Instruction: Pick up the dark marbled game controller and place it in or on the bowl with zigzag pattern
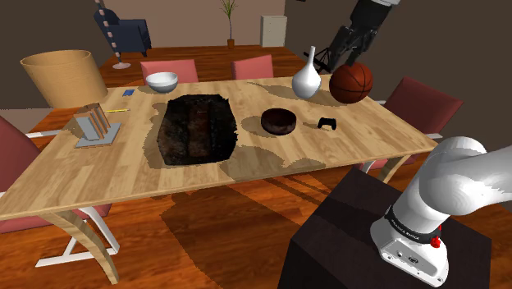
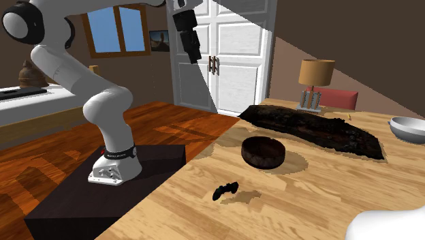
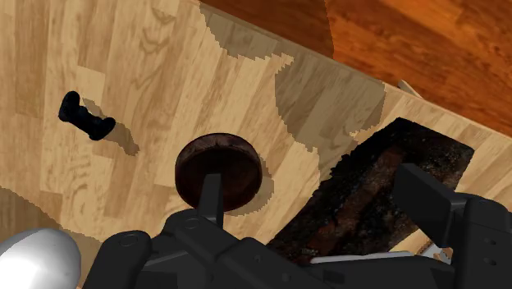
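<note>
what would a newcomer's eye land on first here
A big dark mottled rectangular slab lies across the middle of the light wooden table. A reddish-brown basketball sits by a white vase at its far edge in the shoulder view. Nearer, a small black game controller lies beside a dark round bowl.

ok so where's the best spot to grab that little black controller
Across its narrow middle, between the two thicker ends, coming straight down from above. The controller lies flat on the table, so its sides probably sit too low for a sideways approach, and it is apart from the bowl, leaving room around it.
</note>
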